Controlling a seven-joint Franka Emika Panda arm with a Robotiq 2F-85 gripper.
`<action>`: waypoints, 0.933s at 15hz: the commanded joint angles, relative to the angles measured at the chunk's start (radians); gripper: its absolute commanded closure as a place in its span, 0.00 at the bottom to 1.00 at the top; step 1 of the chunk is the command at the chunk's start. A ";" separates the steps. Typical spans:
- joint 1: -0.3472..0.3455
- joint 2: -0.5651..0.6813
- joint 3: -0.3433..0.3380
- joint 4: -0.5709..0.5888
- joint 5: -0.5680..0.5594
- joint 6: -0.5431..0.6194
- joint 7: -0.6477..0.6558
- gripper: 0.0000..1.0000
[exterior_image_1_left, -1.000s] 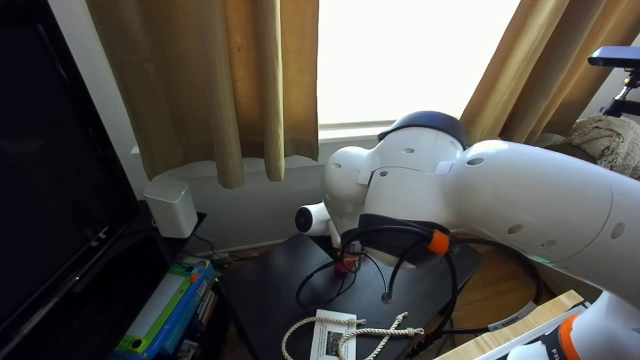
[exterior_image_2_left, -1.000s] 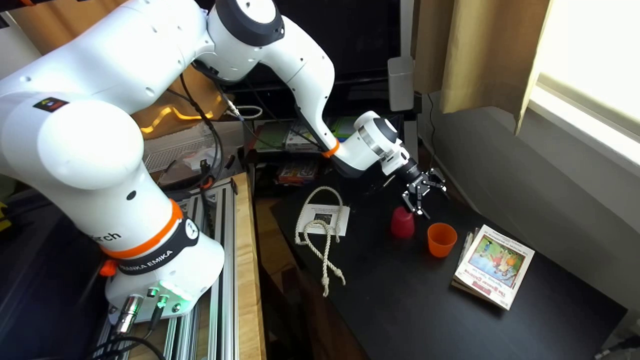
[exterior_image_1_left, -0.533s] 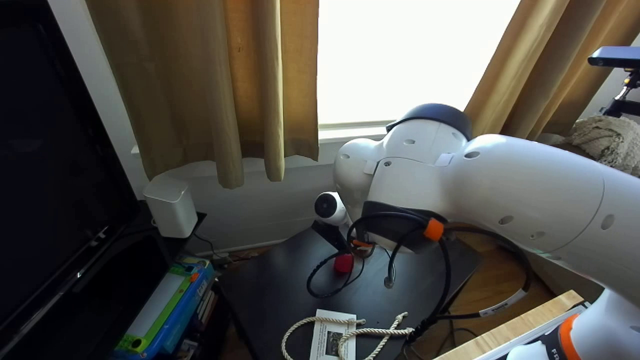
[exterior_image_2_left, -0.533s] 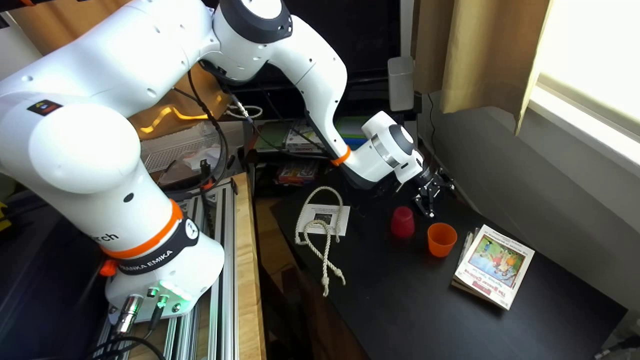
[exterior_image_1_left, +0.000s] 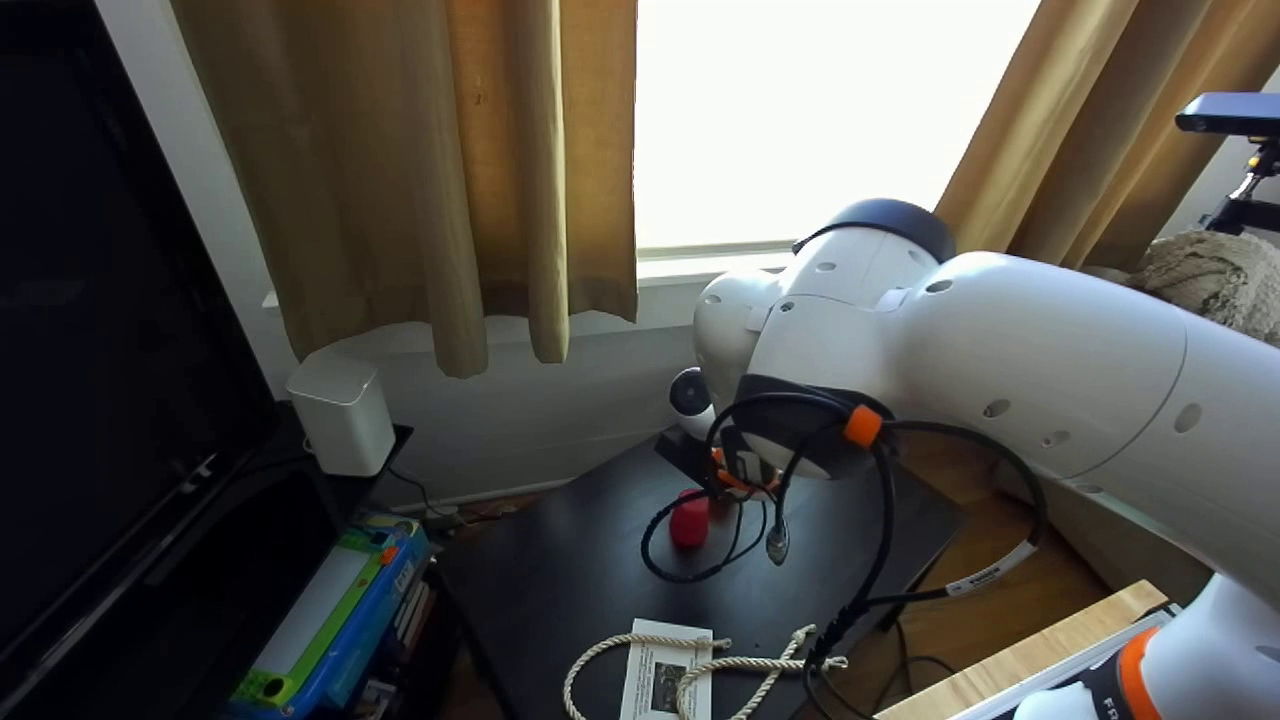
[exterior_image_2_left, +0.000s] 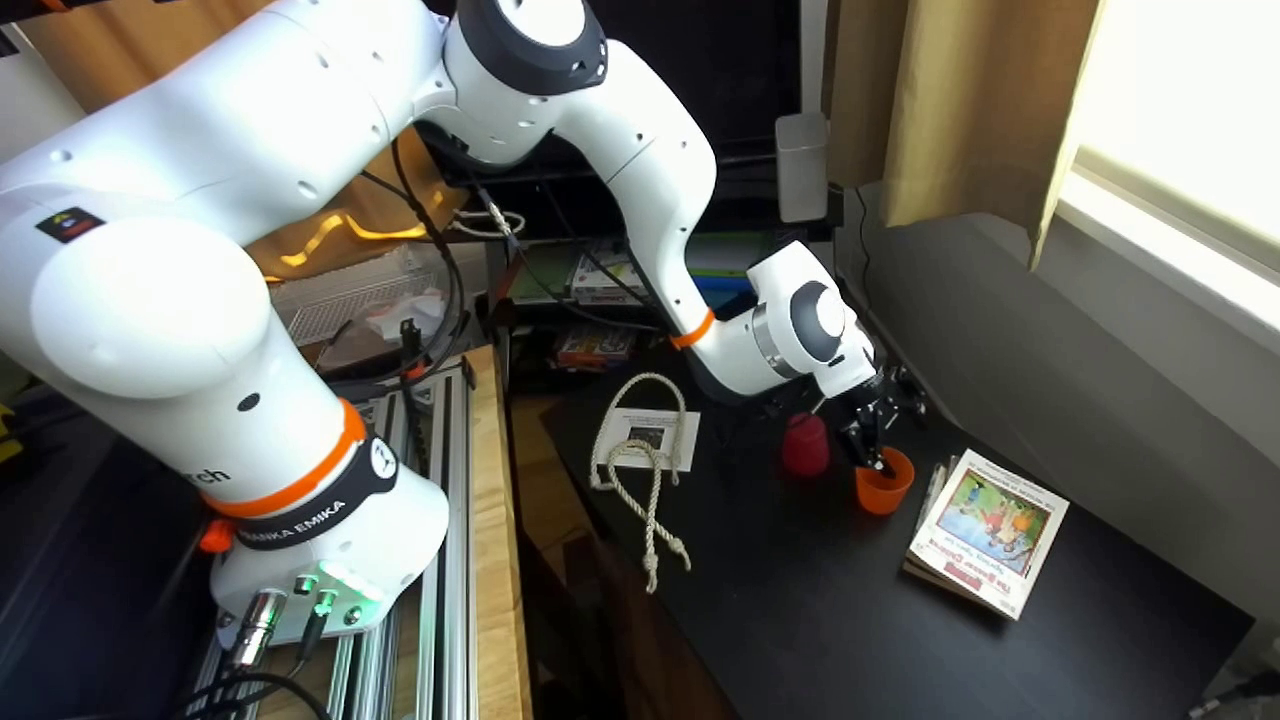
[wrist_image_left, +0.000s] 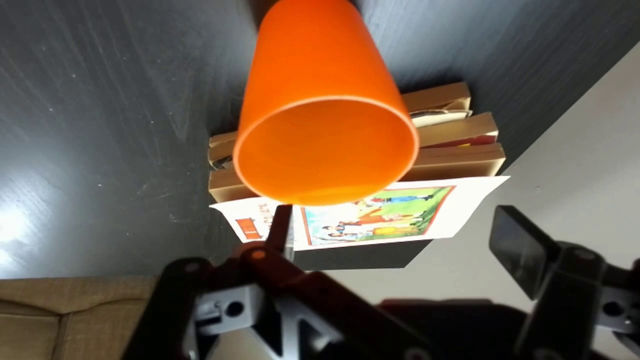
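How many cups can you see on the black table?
2. An orange cup stands upright beside the books; a red cup sits upside down, on the orange one's other side. More could be hidden.

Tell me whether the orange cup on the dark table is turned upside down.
No: in an exterior view the orange cup stands upright on the dark table, its open mouth facing up.

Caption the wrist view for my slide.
Open pincer near an orange cup and stacked books on a dark tabletop.
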 joint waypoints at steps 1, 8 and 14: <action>-0.049 0.011 0.053 -0.005 0.138 0.085 -0.138 0.00; -0.119 0.021 0.141 0.005 0.367 0.149 -0.396 0.00; -0.150 0.004 0.197 -0.001 0.493 0.079 -0.560 0.00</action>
